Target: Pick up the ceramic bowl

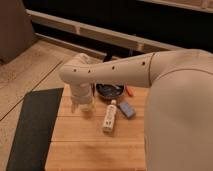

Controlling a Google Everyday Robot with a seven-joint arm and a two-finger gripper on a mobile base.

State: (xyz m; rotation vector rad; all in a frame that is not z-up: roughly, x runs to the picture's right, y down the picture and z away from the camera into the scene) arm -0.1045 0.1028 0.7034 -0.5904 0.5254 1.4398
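Note:
The ceramic bowl (110, 91) is a round, shallow, dark glossy bowl at the far edge of the wooden table (95, 142); the arm hides its far rim. My gripper (83, 107) hangs from the white arm's wrist over the table's far left part, to the left of the bowl and a little nearer the camera. It is not touching the bowl.
A white bottle (110, 117) lies on the table in front of the bowl. A small blue object (127, 109) lies to its right. An orange thing (129, 90) sits right of the bowl. A dark mat (32, 125) lies left of the table.

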